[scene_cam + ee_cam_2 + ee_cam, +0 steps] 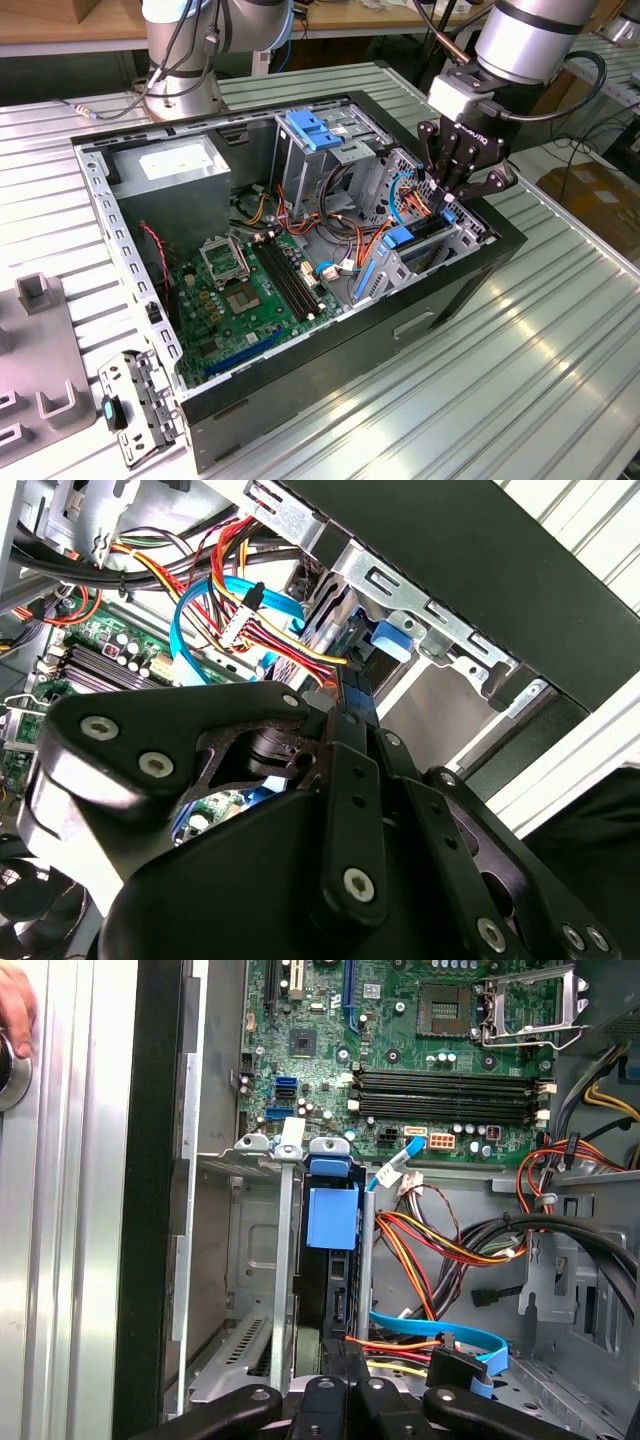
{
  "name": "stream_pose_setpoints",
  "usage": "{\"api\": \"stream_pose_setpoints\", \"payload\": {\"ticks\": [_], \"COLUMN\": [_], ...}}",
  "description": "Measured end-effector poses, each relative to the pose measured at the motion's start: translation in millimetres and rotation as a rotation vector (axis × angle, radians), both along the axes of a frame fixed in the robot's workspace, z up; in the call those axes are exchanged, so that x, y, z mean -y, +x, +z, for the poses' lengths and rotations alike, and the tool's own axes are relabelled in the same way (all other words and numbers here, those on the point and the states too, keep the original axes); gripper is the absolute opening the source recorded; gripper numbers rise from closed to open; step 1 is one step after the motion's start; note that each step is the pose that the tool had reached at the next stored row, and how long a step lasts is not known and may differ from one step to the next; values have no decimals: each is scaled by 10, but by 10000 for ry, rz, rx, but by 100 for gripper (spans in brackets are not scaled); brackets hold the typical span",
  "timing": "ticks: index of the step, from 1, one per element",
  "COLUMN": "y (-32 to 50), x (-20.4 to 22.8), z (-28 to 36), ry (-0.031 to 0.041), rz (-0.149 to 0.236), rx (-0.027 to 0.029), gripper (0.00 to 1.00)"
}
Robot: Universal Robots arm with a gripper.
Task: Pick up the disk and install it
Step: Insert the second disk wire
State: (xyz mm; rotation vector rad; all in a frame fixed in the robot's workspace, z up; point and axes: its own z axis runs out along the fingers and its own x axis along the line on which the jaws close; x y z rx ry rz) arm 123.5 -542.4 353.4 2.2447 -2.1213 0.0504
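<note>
At disk (331,1260) edge, fingers (448,165) closed, disk seated upright in bay (255,1290).

A ribbed table of silvery aluminium slats (560,340) fills most of the exterior view, its grooves catching bright overhead light. Beyond it, along the far edge, runs a light brown wooden bench (60,25). To the exterior view's right, below the table, a brown cardboard box (595,195) sits on the floor.
</note>
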Motion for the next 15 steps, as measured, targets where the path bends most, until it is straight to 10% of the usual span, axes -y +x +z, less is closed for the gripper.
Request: {"api": "stream_pose_setpoints", "payload": {"ticks": [15], "y": [-130], "x": [0], "z": [0], "ry": [2], "rz": [0], "rx": [0], "gripper": [11]}}
